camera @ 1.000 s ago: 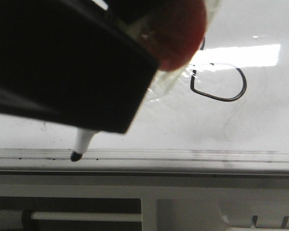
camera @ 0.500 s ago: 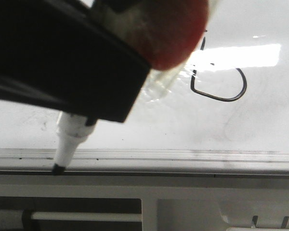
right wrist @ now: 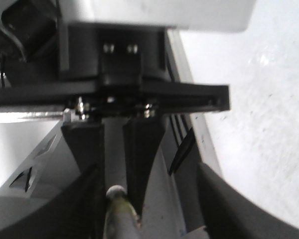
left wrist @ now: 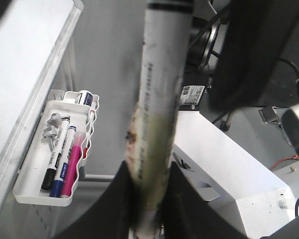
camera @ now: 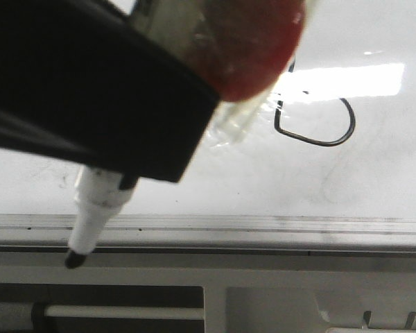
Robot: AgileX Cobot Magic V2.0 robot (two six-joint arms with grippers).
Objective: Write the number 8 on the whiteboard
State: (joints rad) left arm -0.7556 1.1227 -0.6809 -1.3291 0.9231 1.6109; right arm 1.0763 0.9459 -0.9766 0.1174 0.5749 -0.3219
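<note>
My left gripper (left wrist: 149,199) is shut on a white marker (left wrist: 159,89) with yellowed tape round its barrel. In the front view the gripper's black body (camera: 90,83) fills the upper left. The marker's black tip (camera: 73,260) points down-left, past the whiteboard's (camera: 298,180) pale edge strip (camera: 263,225). One loop of the number 8 (camera: 317,118) shows as a thin black line on the board. The rest is hidden behind a red taped lump (camera: 253,48). My right gripper (right wrist: 154,219) is open, with the taped marker end (right wrist: 120,219) beside one finger.
A white tray (left wrist: 35,191) hangs beside the board's edge and holds a blue-capped marker (left wrist: 60,162), a pink one (left wrist: 72,162) and others. A white box-shaped base (left wrist: 229,169) and cables lie behind the marker.
The marker tip has slid down and to the left, from the board's edge strip to below it. More of its white barrel now shows under the black gripper body.
</note>
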